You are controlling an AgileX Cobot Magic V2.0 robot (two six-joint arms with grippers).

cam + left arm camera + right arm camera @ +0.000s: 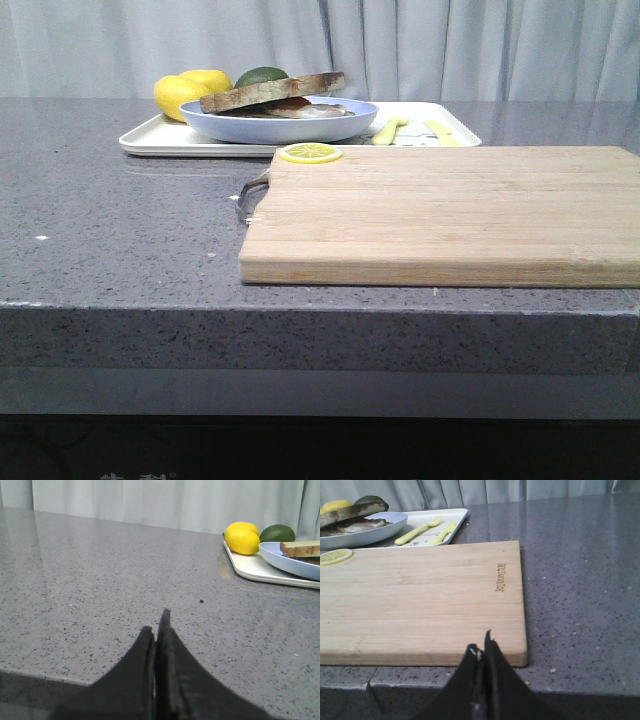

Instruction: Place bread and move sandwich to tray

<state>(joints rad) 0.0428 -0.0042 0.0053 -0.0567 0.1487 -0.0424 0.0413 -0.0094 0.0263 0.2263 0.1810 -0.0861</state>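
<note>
Grey speckled counter (120, 220): sandwich (272, 92) on its blue plate (215, 125) already sits on the white tray (150, 140) behind the cutting board (450, 215); soft, top-heavy, best lifted by the plate rim; both hands (157, 630) (484, 647) pinched closed, empty.

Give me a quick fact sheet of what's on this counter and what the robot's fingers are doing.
tray: white, far side of counter, holds plate, fruit, cutlery
plate: pale blue, on tray
sandwich: on plate, bread slice on top
fruit: two lemons, one green fruit, behind plate
cutlery: yellow fork and knife, on tray
cutting board: wooden, bare except lemon slice at far left corner
left fingers: closed, empty, over bare counter
right fingers: closed, empty, at board's near edge
</note>
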